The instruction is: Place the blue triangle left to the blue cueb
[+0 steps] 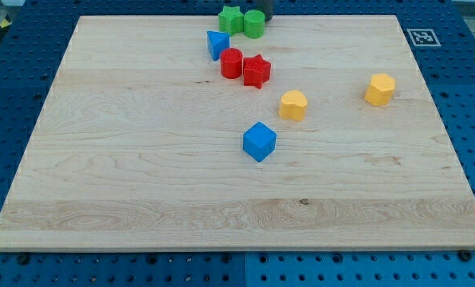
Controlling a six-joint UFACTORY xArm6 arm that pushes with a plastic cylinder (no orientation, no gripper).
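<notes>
Near the worktop's top edge, my tip (263, 16), no claw, should push blue triangle (216, 44) down-left of blue cube (259, 141), avoiding red cylinder (231, 63).

1. The pale wooden worktop (142, 175) carries eight blocks.
2. View's top: green star (230, 19), green cylinder (254, 24), blue triangle (217, 44), red cylinder (231, 63), red star (257, 71).
3. Middle: blue cube (259, 141).
4. View's right: two yellow blocks (293, 104) (379, 88).

Surface (142, 175): blue cube (259, 141) near centre; red star (256, 71) at its 12 o'clock, red cylinder (231, 63) and blue triangle (217, 44) at 11; green star (230, 19), green cylinder (254, 24) and my tip (266, 17) beyond; two yellow blocks (293, 104) (379, 88) at 2
</notes>
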